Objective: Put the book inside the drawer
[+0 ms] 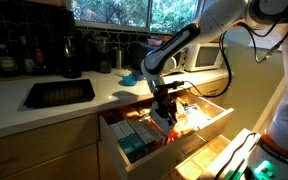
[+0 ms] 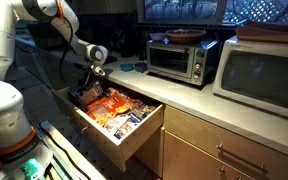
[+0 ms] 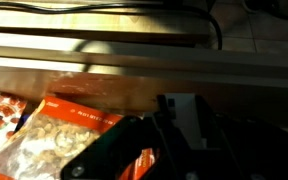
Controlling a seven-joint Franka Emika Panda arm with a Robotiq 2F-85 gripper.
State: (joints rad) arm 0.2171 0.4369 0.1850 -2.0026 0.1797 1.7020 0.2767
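The drawer [image 1: 206, 127] [image 2: 142, 137] stands pulled out below the counter, with orange packets [image 2: 112, 104] [image 3: 74, 128] and teal boxes [image 1: 134, 143] inside. In both exterior views my gripper [image 1: 165, 112] [image 2: 92, 88] reaches down into the drawer's back part, just above the packets. In the wrist view the dark fingers [image 3: 134, 140] stand close together on a thin pale slab, the book [image 3: 184, 115], held upright between them. In the second exterior view the arm and gripper hide only part of the book. The wooden drawer wall [image 3: 104, 90] runs just behind the fingers.
A toaster oven [image 2: 179, 60] and a microwave [image 2: 269, 75] stand on the counter [image 2: 199, 100]. A flat light-blue thing [image 1: 131, 77] lies near the counter edge behind the arm. A dark tray lies on the counter.
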